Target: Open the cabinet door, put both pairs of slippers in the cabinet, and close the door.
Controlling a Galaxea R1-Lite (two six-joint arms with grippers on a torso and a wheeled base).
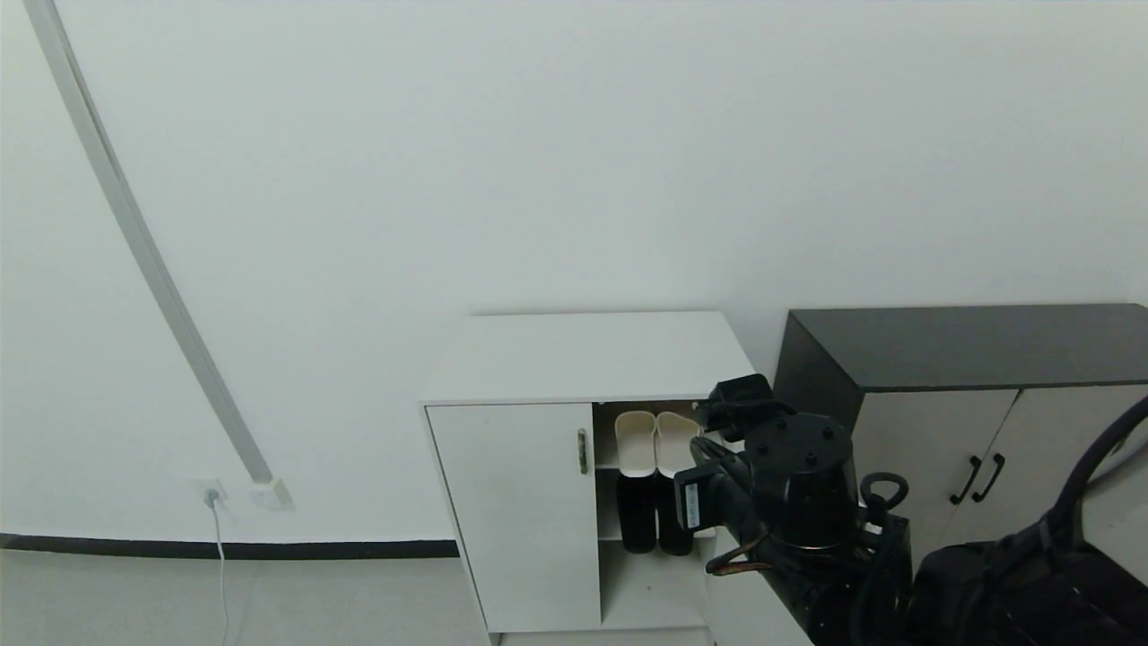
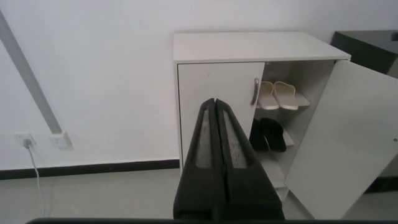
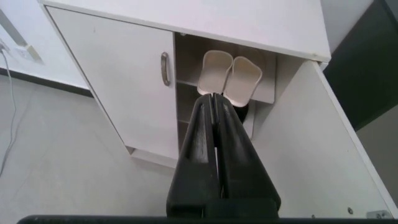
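My left gripper (image 2: pixel 215 102) and right gripper (image 3: pixel 214 96) each have their fingers pressed together and hold nothing. The white slippers (image 1: pixel 655 441) sit on the upper shelf of the cabinet (image 1: pixel 574 354), and the black slippers (image 1: pixel 655 513) sit on the shelf below. The right door (image 2: pixel 348 137) stands wide open; the left door (image 1: pixel 516 502) is shut. Judged outstanding step: close the right door. Hazards: closed fingers may skid along the smooth panel; a push near the hinge may stall; any heel overhanging a shelf edge would block the door; my right arm, near the opening, could be pinched.
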